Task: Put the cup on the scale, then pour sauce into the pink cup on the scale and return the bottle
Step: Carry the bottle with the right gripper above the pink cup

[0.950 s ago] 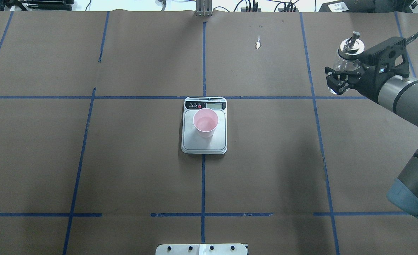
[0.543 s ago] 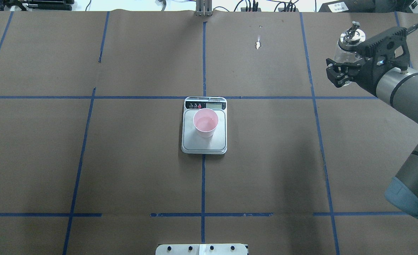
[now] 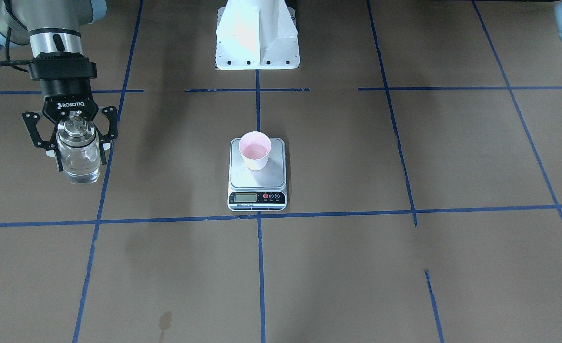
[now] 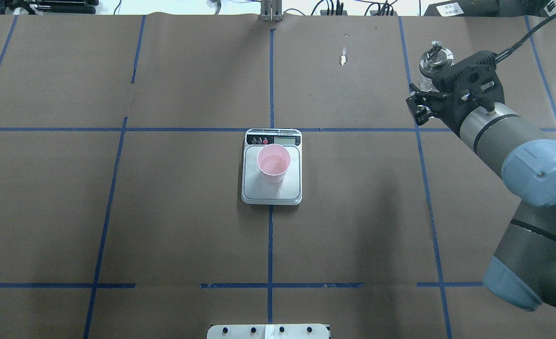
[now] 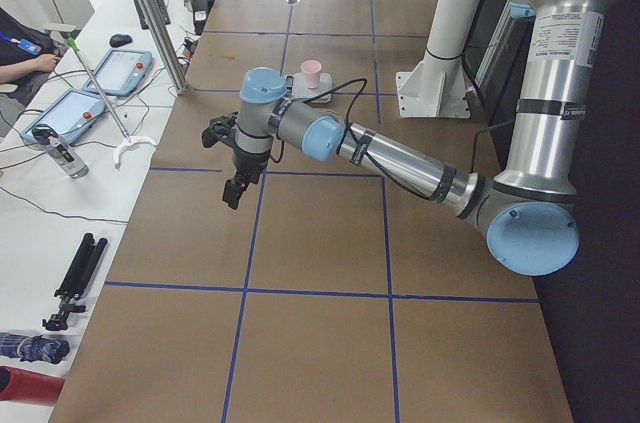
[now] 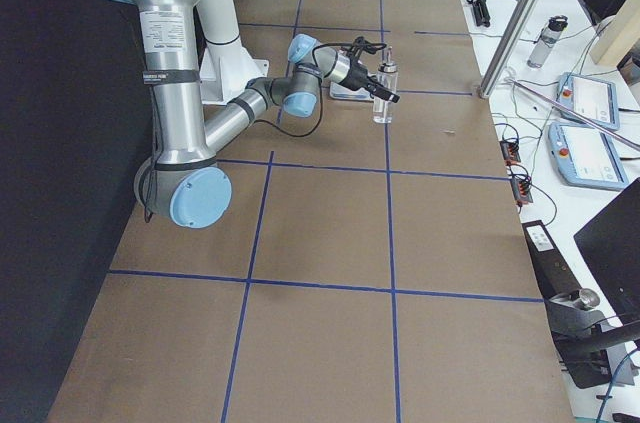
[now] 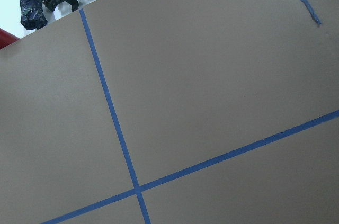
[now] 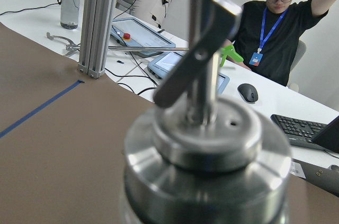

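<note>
The pale pink cup [image 4: 273,162] stands upright on the silver-grey scale [image 4: 272,194] at the table's middle, also seen from the front as the cup [image 3: 255,150] on the scale [image 3: 257,183]. My right gripper [image 3: 77,153] is shut on the clear glass bottle [image 3: 78,169], held upright at the far right of the table; the bottle [image 4: 434,57] also shows overhead. Its silver collar and spout [image 8: 206,144] fill the right wrist view. The bottle's base is clear of the table. My left gripper [image 5: 231,188] hangs over bare table at the far left; it is open.
The robot's white base [image 3: 257,38] stands at the near table edge. Blue tape lines [image 4: 270,235] cross the brown table cover. A seated person [image 8: 275,28], teach pendants [image 6: 588,98] and cables lie on the white bench beyond the far edge.
My right gripper has carried the bottle to the left and farther from me in the overhead view, with the arm swinging round. The cup and scale have not moved.
</note>
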Robot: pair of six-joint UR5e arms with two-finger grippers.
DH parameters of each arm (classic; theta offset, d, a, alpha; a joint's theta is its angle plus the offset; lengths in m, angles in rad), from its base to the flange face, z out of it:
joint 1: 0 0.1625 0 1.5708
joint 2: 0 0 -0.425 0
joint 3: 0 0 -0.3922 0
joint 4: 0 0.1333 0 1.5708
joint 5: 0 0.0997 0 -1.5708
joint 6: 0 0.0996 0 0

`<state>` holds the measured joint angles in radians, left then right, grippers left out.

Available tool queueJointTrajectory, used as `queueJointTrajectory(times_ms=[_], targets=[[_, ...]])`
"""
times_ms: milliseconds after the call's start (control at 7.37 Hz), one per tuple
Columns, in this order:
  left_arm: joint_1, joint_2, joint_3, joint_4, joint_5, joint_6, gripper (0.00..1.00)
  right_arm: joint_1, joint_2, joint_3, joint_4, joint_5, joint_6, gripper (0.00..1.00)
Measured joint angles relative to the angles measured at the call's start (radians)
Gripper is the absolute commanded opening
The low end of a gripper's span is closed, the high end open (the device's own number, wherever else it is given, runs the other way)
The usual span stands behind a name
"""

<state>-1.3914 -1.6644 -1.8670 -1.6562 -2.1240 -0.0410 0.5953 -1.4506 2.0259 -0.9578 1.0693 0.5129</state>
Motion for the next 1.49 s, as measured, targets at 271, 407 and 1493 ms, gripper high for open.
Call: queueJointTrajectory(times_ms=[271, 407, 1493], targets=[[-0.066, -0.007, 0.068, 0.000, -0.001, 0.156, 1.00, -0.109, 0.077, -0.004, -0.141, -0.185, -0.054, 0.00], [-0.107, -0.008, 0.114, 0.001, -0.012, 0.222, 1.00, -0.154, 0.119, -0.011, -0.197, -0.257, -0.095, 0.00], [-0.176, 0.048, 0.307, -0.054, -0.171, 0.341, 1.00, -0.321, 0.219, -0.164, -0.247, -0.572, -0.313, 0.00]])
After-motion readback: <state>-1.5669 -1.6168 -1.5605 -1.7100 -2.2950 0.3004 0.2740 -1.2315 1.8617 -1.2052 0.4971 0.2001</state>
